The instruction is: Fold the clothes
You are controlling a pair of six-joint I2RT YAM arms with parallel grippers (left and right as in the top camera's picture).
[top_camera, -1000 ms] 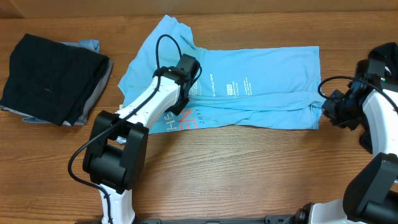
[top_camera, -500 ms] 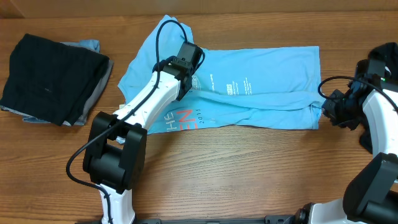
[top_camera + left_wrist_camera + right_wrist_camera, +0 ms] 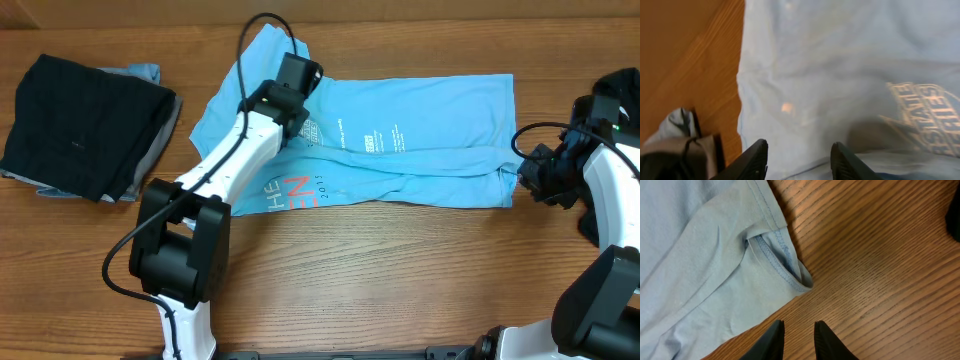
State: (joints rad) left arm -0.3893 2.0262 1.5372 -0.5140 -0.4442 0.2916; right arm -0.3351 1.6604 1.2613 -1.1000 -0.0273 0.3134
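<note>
The sky-blue T-shirt (image 3: 410, 140) lies spread across the middle of the table, its lower edge partly folded over, with white and orange lettering (image 3: 295, 190). My left gripper (image 3: 299, 73) hovers over the shirt's upper left part. In the left wrist view the left gripper (image 3: 799, 150) is open and empty above blue fabric (image 3: 830, 75) beside printed lettering (image 3: 925, 112). My right gripper (image 3: 528, 172) sits just off the shirt's lower right corner. In the right wrist view the right gripper (image 3: 796, 332) is open and empty over bare wood, next to the hem corner (image 3: 799, 276).
A folded stack of black and grey garments (image 3: 85, 125) lies at the far left of the table and also shows in the left wrist view (image 3: 675, 150). Bare wood (image 3: 400, 270) runs along the front of the table.
My left gripper has moved towards the far edge of the table, along the shirt's upper left part. The right arm and the shirt have not moved.
</note>
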